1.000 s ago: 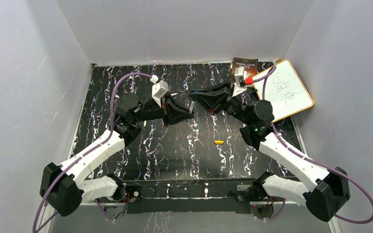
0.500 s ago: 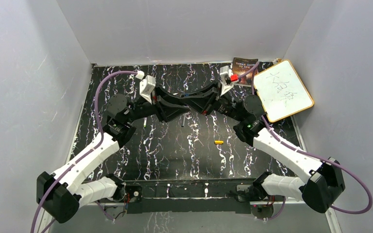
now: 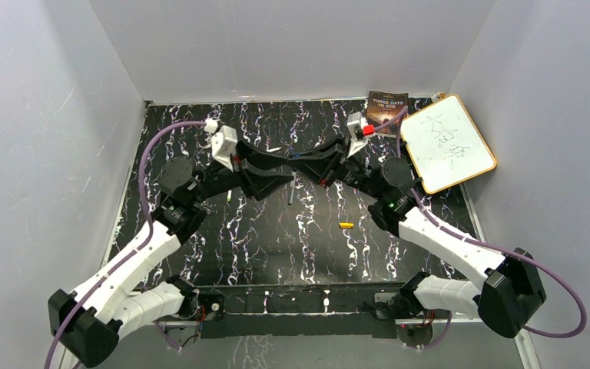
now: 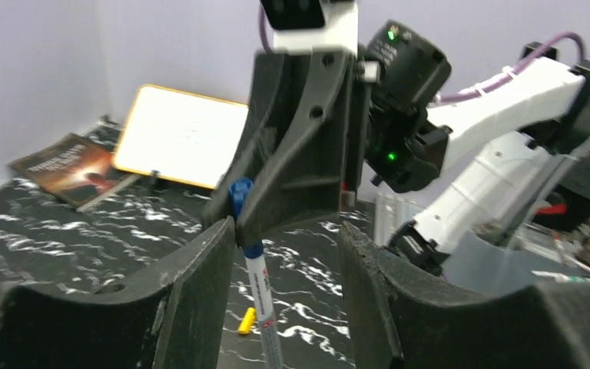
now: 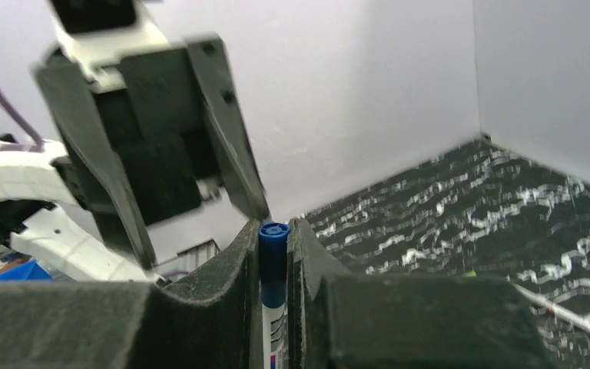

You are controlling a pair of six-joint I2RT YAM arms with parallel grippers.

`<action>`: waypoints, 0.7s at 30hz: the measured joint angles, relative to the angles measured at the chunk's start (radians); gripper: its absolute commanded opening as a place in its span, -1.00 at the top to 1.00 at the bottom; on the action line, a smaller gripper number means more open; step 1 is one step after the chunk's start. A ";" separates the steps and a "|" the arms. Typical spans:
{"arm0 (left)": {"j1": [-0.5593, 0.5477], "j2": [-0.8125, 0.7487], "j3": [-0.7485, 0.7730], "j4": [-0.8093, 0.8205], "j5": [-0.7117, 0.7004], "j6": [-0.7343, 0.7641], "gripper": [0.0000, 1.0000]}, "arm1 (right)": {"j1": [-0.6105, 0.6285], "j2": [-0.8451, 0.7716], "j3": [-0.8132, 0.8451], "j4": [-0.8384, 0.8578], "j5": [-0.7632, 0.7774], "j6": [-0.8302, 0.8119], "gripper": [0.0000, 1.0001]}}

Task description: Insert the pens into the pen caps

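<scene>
Up over the back half of the black marbled worktop, the two arms meet tip to tip. The right hand is clenched on a white pen, gripping it at its top end, where a blue cap sits on the barrel and shows between the two pressed fingers. The pen hangs roughly upright from that grip, clear of the surface, with its printed barrel pointing down; its lower end runs out of the left wrist view. The left hand is released: its jaws stand well apart, one on each side of the right hand's tip, and they hold nothing. The pen's barrel passes just beside the inner edge of one left finger, and whether they touch cannot be told. Below the hanging pen, a yellow cap lies on its side on the worktop, apart from both hands and nearer the right arm. A second pen, thin and white, lies flat on the worktop at the lower right of the right wrist view. At the far right corner, a whiteboard with an orange rim lies tilted against the wall side, and a dark book lies just beside it.
</scene>
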 measured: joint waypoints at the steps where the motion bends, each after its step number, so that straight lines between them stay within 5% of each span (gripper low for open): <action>1: 0.002 -0.020 -0.006 -0.016 -0.024 0.011 0.00 | -0.004 0.002 -0.014 -0.001 0.011 -0.002 1.00; 10: 0.010 -0.266 -0.014 -0.113 -0.181 0.127 -0.01 | -0.079 0.202 -0.176 0.058 0.101 -0.094 1.00; 21: 0.010 -0.251 -0.036 -0.209 -0.244 0.168 -0.01 | -0.079 0.452 -0.249 0.421 0.129 -0.377 1.00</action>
